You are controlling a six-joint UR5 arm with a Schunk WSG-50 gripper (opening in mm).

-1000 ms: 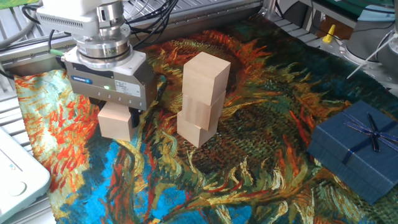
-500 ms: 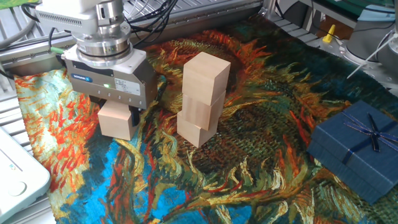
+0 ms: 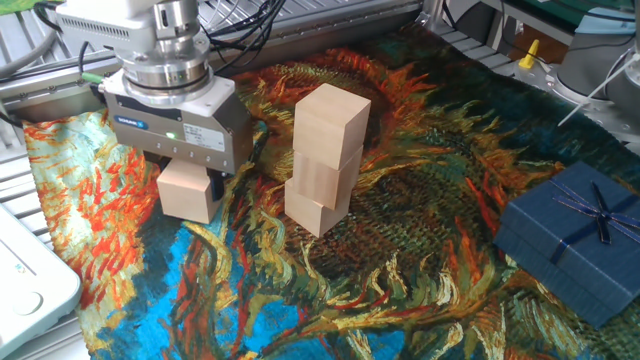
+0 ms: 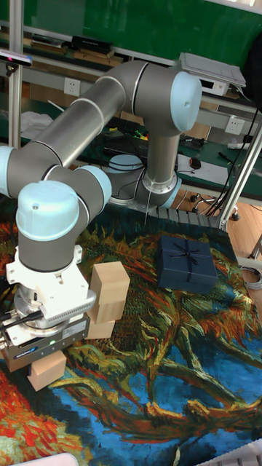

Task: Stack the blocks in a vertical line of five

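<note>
A pale wooden block (image 3: 187,195) sits on the painted cloth at the left, directly under my gripper (image 3: 188,185), whose body covers its top. The fingers reach down at the block's sides and are mostly hidden, so I cannot tell how tightly they stand. To the right is a slightly crooked stack of three blocks (image 3: 326,160). The tall fixed view shows the same gripper (image 4: 45,362) over the block (image 4: 48,371), with the stack (image 4: 108,295) just behind it to the right.
A dark blue ribboned gift box (image 3: 575,240) lies at the right edge of the cloth (image 3: 400,290), also seen as the box (image 4: 187,263) behind the stack. A white device (image 3: 25,285) sits at the left edge. Cables and metal framing run along the back.
The gripper body has shifted very slightly up. The block under it and the stack have not moved.
</note>
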